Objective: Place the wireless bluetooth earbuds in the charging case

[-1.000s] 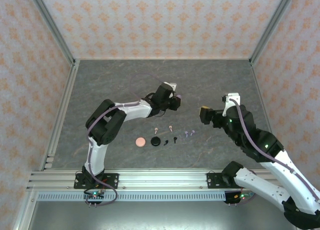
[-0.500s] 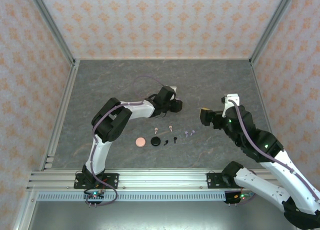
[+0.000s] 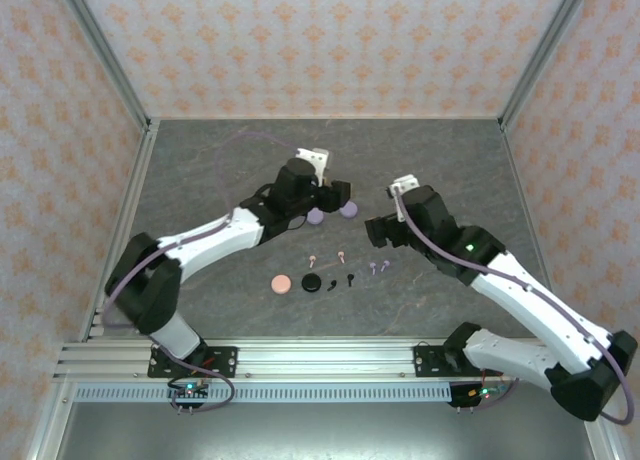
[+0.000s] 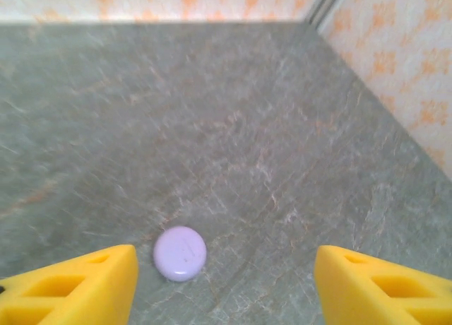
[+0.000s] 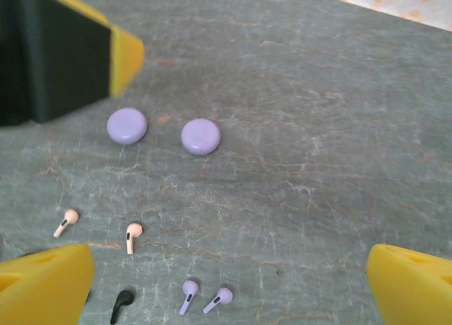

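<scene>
Earbuds (image 5: 132,236) lie loose on the grey tabletop (image 3: 200,180) under the right hand (image 5: 229,268), most stems slanting down-left in its wrist view; a black one (image 5: 122,305) is half cut off at the frame edge. Two lavender discs (image 5: 200,136) sit beyond, by the left hand (image 4: 226,282). Both hands gape wide, holding nothing

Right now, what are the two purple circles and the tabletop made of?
The left purple disc and right purple disc look like smooth plastic: even color, rounded edges, soft sheen. The tabletop looks like grey stone with pale veins, yet flat and matte, so maybe a printed mat.
</scene>
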{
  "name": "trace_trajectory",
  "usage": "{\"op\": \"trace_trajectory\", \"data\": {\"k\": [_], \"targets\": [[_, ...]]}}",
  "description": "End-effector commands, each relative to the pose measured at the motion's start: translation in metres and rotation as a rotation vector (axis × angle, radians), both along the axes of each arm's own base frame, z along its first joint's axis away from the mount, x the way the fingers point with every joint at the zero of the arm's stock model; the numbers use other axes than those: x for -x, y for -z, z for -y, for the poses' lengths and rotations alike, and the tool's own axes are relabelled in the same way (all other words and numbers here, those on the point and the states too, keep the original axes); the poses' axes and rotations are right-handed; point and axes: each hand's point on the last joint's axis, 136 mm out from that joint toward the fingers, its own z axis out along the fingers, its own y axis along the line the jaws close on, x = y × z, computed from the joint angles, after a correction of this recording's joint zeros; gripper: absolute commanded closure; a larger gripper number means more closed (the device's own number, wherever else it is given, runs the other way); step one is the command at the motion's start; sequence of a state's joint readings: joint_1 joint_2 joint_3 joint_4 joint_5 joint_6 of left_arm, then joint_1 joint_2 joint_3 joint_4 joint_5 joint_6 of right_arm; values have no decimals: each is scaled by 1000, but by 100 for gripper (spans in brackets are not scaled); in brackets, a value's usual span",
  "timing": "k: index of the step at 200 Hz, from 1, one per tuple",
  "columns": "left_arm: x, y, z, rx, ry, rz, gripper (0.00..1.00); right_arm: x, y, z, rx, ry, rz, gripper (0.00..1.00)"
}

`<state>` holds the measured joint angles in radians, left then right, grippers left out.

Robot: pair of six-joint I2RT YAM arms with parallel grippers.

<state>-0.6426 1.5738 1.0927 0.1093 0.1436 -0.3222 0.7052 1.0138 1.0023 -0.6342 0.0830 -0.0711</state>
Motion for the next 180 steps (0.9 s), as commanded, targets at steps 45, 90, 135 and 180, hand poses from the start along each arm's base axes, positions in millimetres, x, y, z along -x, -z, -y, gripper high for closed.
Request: {"op": "trace_trajectory", "data": {"k": [45,90,135,180], "targets": [[26,10,-112,-24,-274,9,19,-20,35,-90,101,-526,-29,1],[36,34,-171,28,-427,-43,12,-64,87,-113,139,-316,-345,10],[39,44,-185,14,-449,-72,11,-98,133,-140,167,-238,-407,12],[40,48,-189,23,-461,-73,10,-115,169,-161,256,-243,-438,15]]}}
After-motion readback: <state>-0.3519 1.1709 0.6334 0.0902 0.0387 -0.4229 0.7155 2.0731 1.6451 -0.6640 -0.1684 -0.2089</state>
